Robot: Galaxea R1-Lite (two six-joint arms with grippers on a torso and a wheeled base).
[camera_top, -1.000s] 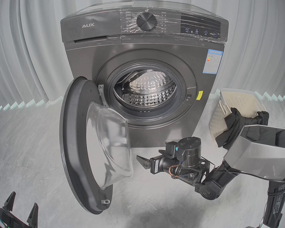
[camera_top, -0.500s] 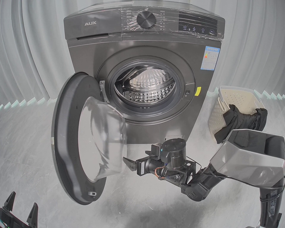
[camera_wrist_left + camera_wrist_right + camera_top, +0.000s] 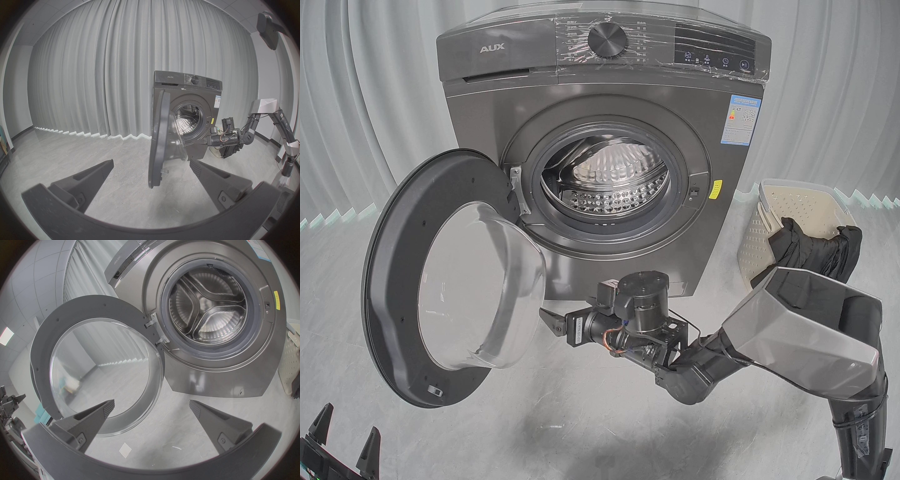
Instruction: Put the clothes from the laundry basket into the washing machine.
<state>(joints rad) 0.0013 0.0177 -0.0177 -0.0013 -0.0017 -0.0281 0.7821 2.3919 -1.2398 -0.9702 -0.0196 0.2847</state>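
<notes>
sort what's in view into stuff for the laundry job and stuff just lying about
For the job: washing machine, its open door, empty drum, laundry basket, black clothes in the basket, right gripper near the door with jaws open and empty.
Just there: curtain, floor, small white scrap on the floor.

The door (image 3: 431, 281) of the washing machine (image 3: 594, 112) is hanging open leftward, leaving the drum mouth (image 3: 612, 181) reachable from the near side. On the right, the right arm (image 3: 806, 337) is crossing nearer than the laundry basket (image 3: 800, 203), partly screening its clothes (image 3: 812, 250).
</notes>
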